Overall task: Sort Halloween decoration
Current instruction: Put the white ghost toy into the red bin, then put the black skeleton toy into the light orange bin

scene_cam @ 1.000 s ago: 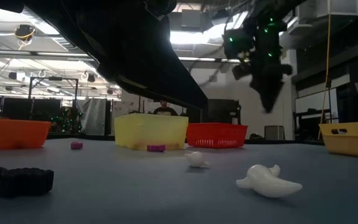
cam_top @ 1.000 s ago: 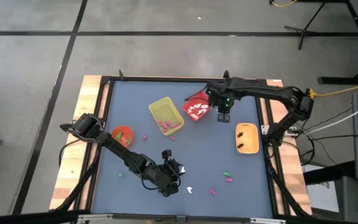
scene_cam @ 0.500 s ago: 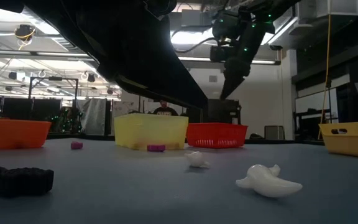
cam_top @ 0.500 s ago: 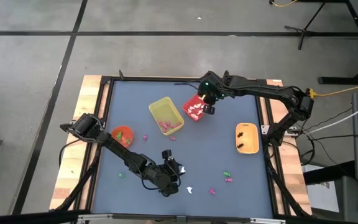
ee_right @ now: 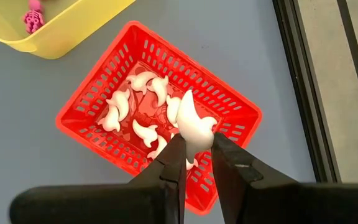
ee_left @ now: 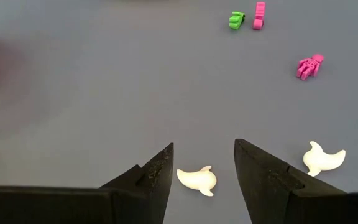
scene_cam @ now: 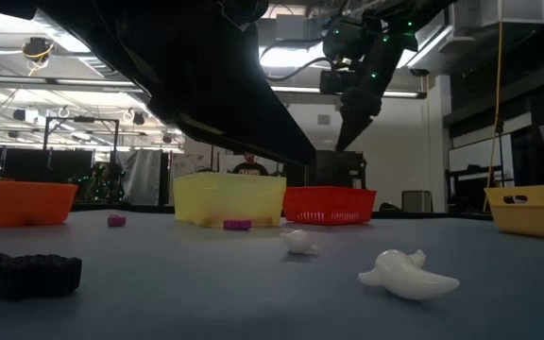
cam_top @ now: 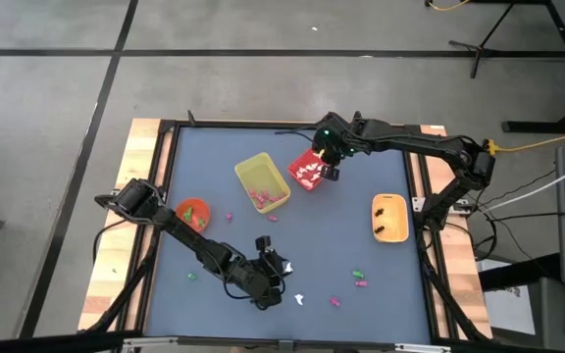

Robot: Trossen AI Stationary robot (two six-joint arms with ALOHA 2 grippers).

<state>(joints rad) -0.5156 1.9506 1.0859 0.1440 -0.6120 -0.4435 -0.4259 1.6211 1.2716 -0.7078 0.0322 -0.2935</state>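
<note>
We see lots of tiny toys. White ghosts are curvy w/ a pointy tail. One ghost [ee_right: 194, 127] is pinched in the right gripper [ee_right: 197, 151], fingers nearly closed on it. It hangs over the red bin [ee_right: 225, 102], which has more white ghosts in it. That bin sits at about 12 o'clock on the table [cam_top: 322, 235], w/ the yellow bin [cam_top: 261, 182] just beside it at 11. A pink toy [ee_right: 33, 17] lies in the yellow bin.

The right arm reaches in from 2 o'clock, bent, gripper pointing down.

The left gripper [ee_left: 204, 163] is low near 6 o'clock, fingers partly open, holding nothing. A ghost [ee_left: 197, 180] lies on the table between its fingers. Another ghost [ee_left: 323, 159] is near it. Further off we see 2 pink toys [ee_left: 308, 66] & a green toy [ee_left: 236, 20].
</note>
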